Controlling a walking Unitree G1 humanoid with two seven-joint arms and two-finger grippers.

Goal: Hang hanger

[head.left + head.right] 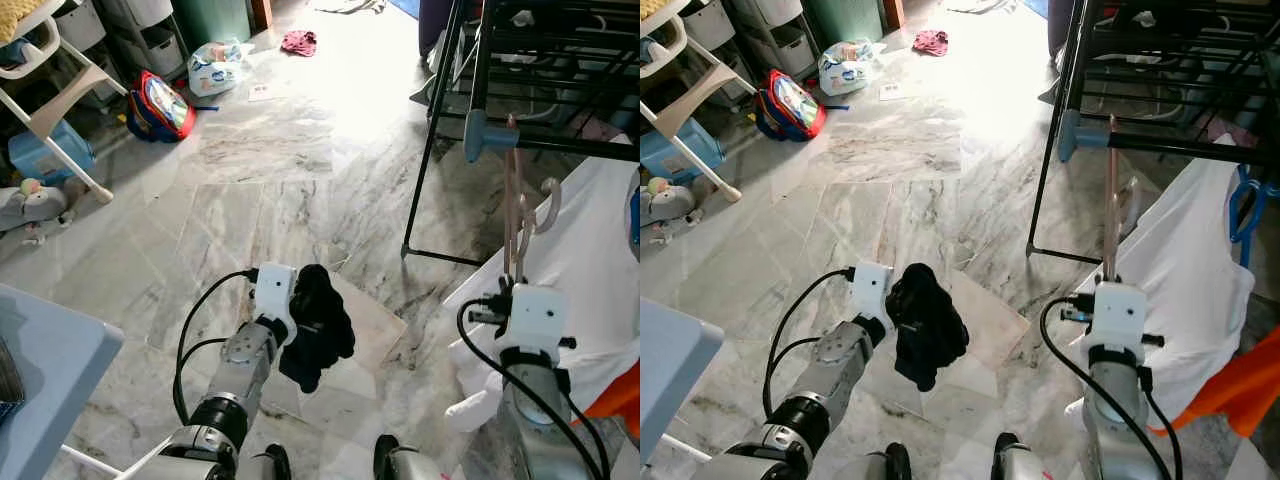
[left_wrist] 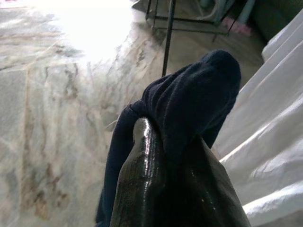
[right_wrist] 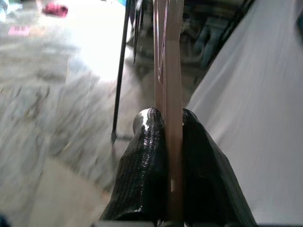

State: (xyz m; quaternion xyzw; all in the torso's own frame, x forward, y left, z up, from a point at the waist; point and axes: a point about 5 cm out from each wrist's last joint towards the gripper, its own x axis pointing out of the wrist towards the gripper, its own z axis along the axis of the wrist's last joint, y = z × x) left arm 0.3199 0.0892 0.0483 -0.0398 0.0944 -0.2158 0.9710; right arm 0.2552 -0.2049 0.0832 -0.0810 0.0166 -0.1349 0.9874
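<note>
Fingers of the right gripper (image 3: pixel 169 124) are clamped flat on the pale plastic hanger (image 1: pixel 514 215), one pad on each face of it, and the hanger stands up out of them toward the rail of the black drying rack (image 1: pixel 560 145) just beyond. Its hook (image 1: pixel 550 200) curls off to one side above the fingertips, close under the rail but not over it as far as I can tell.

Judging by its look, the hanger is light and stiff, thin enough to twist between the pads if nudged against the rail. A hold low on the body, as now, leaves the hook free; a firm squeeze seems wise, since smooth plastic could slip.

To the left, the left gripper (image 1: pixel 300 310) has its fingers closed on a dark garment (image 1: pixel 318 325), soft and limp, which droops below them.

Under both arms lies a grey-veined marble floor (image 1: pixel 250 200), glossy and glaring with light farther off. A white sheet (image 1: pixel 590 260) drapes beside the right fingers, and a backpack (image 1: pixel 160 105) lies well beyond on the floor.
</note>
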